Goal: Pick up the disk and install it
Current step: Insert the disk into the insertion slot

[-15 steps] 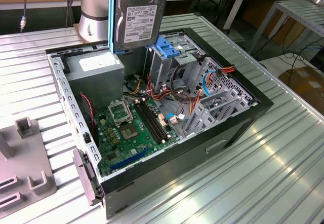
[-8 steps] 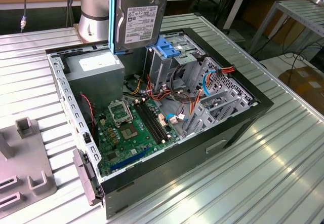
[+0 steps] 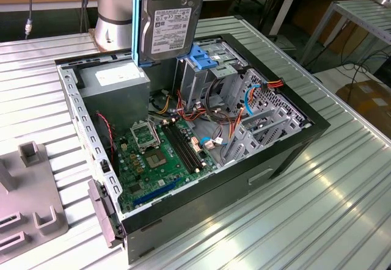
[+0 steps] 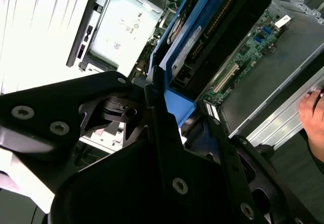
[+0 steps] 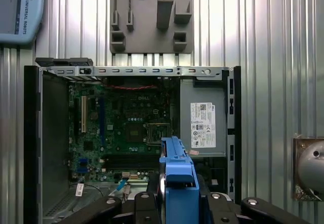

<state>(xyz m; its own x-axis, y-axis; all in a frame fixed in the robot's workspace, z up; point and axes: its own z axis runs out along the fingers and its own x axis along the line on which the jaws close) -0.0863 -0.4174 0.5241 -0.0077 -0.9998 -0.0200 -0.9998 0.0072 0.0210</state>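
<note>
Your gripper (image 5: 177, 186) is squeezed tight on the disk (image 3: 171, 13). In the first wrist view its fingers press on the blue plastic from both sides. The disk hangs straight down from the gripper. Its long side stands up, and in the exterior view its white label faces the camera. It is up in the air over the far part of the open case (image 3: 317, 126) and touches nothing below. The cage (image 3: 194, 83) with the blue latch (image 3: 201, 59) stands just under the disk's low edge, a bit to the exterior view's right. The power supply (image 3: 122, 90) sits under it on the exterior view's left. So the disk is picked up but not in yet. A person's hand (image 4: 314, 115) is on the table close beside the case, so mind it.
</note>
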